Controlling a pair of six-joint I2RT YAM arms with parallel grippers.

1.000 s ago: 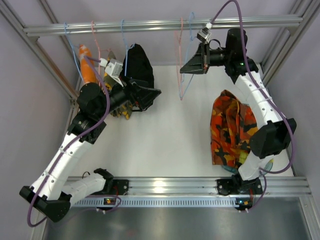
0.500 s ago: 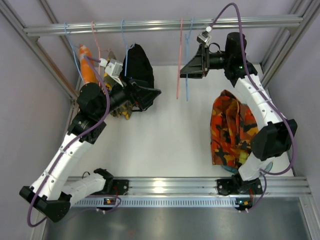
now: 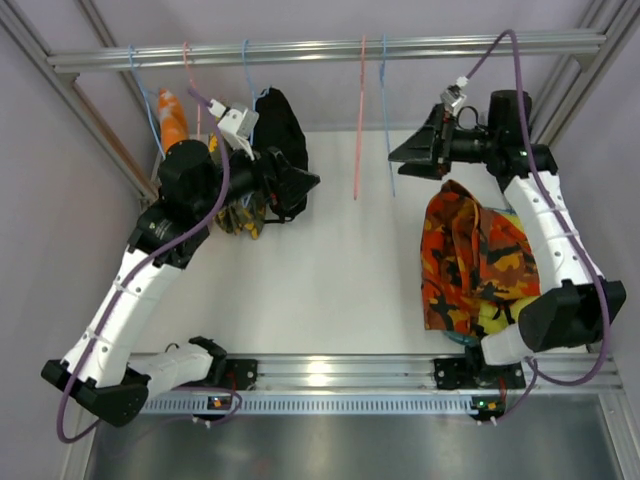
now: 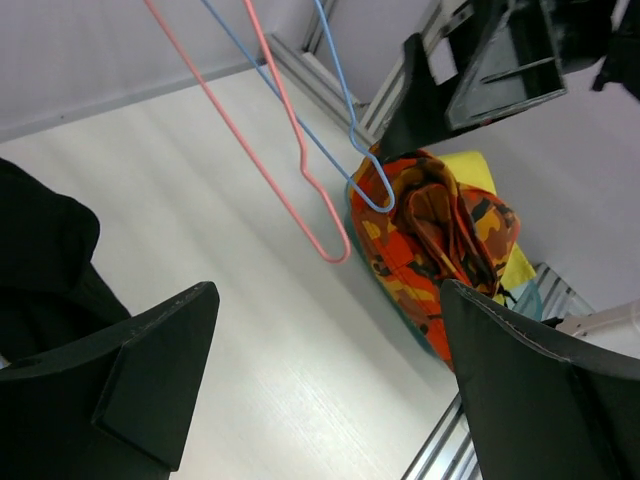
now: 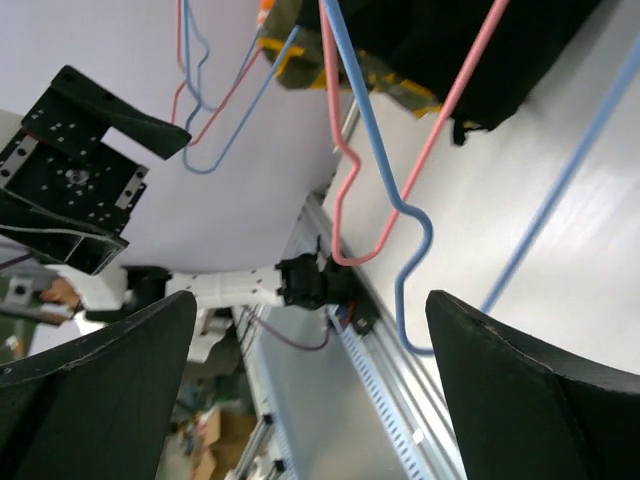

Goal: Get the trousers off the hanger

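Black trousers (image 3: 277, 125) hang from a blue hanger (image 3: 246, 70) on the rail at the left, also seen as a dark mass (image 4: 40, 260) in the left wrist view. My left gripper (image 3: 298, 188) is open right in front of them, nothing between its fingers (image 4: 328, 290). My right gripper (image 3: 408, 158) is open and empty, to the right of an empty pink hanger (image 3: 358, 120) and an empty blue hanger (image 3: 385, 110). Both empty hangers cross the right wrist view, blue (image 5: 380, 170) and pink (image 5: 440, 110), beyond the open gripper (image 5: 310, 300).
An orange camouflage pile of trousers (image 3: 465, 255) lies on the table at the right over something yellow (image 3: 505, 310). An orange garment (image 3: 172, 108) and a yellow-patterned one (image 3: 240, 215) hang at the left. The aluminium rail (image 3: 320, 48) spans the back; frame posts stand at both sides.
My right gripper has opened, let go of the hanger at the rail and drawn back to the right; the pink and blue hangers now hang straight. The left arm stayed at about the same height.
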